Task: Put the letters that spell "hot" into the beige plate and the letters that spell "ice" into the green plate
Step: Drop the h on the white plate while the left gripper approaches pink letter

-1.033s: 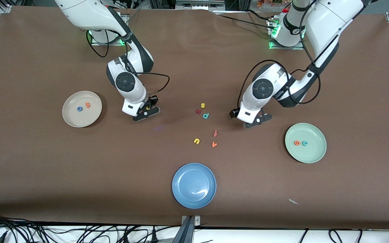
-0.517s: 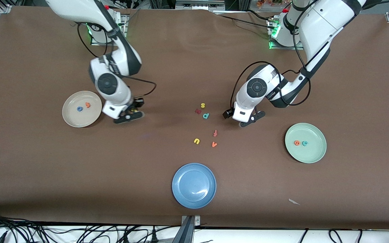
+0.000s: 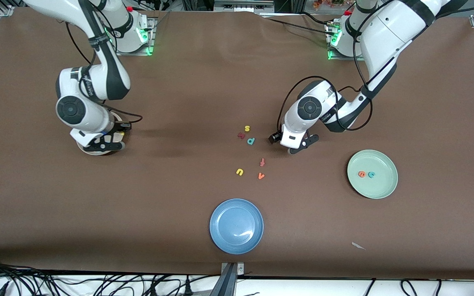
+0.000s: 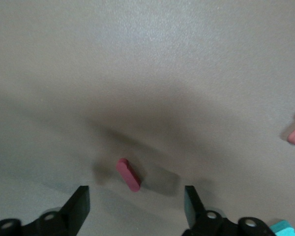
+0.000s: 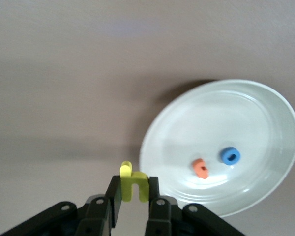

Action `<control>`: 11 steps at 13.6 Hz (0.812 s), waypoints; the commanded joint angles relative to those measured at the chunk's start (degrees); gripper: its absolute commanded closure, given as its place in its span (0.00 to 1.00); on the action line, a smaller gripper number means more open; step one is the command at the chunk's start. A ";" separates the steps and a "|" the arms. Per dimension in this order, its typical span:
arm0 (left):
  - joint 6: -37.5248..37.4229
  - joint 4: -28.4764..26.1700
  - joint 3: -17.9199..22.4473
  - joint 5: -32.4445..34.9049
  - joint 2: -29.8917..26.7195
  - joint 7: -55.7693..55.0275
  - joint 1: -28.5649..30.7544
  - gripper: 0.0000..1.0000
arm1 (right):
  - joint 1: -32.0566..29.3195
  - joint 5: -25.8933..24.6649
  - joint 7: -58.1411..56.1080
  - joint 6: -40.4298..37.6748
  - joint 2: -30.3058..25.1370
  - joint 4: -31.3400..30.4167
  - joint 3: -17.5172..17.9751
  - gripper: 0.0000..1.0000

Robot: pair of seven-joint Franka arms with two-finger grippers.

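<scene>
My right gripper [image 3: 106,143] hangs over the beige plate [image 3: 85,150], shut on the yellow h [image 5: 133,184]. In the right wrist view the h stands between the pads of the right gripper [image 5: 135,196] at the rim of the beige plate [image 5: 265,113], which holds the blue o [image 5: 230,155] and the orange t [image 5: 201,168]. My left gripper [image 3: 298,148] is low over the table beside the loose letters. The left gripper [image 4: 136,206] is open, with the dark red i [image 4: 129,174] lying untouched between its fingers. The green plate [image 3: 389,164] holds the orange e [image 3: 361,174] and the teal c [image 3: 371,174].
Loose letters lie mid-table: yellow s [image 3: 247,128], a dark red x-like letter [image 3: 241,135], teal p [image 3: 251,141], a salmon t-like letter [image 3: 262,162], yellow u [image 3: 240,172], orange v [image 3: 261,176]. A blue plate [image 3: 236,225] sits nearest the front camera, a paper scrap [image 3: 358,246] beside it.
My right arm has carried the yellow h from mid-table toward its own end, to over the beige plate. My left gripper has shifted a little toward the loose letters.
</scene>
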 commanded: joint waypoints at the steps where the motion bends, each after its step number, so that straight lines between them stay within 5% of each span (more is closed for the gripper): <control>1: 0.58 0.31 0.52 0.60 0.46 -1.04 -1.11 0.25 | 0.00 -0.45 -1.68 0.24 1.93 -0.68 -1.26 0.91; 4: 0.58 0.31 0.61 0.60 0.63 -1.04 -1.11 0.40 | -0.43 -0.36 -5.27 1.55 4.30 -0.95 -3.02 0.91; 8: 0.58 0.48 1.04 1.82 0.54 -0.78 -0.94 0.44 | -1.05 -0.19 -5.46 2.79 5.88 -1.12 -3.20 0.89; 9: 0.49 0.48 1.05 3.23 0.54 -0.87 -0.67 0.44 | -1.05 -0.10 -5.46 2.79 5.97 -1.12 -3.20 0.84; 10: 0.32 0.48 1.05 3.59 0.46 -0.87 -0.41 0.43 | -1.05 -0.10 -5.46 2.79 5.98 -1.12 -3.20 0.68; 11: 0.14 0.48 1.05 3.59 0.37 -0.87 -0.23 0.43 | -1.05 -0.01 -5.46 2.79 5.89 -0.95 -3.20 0.42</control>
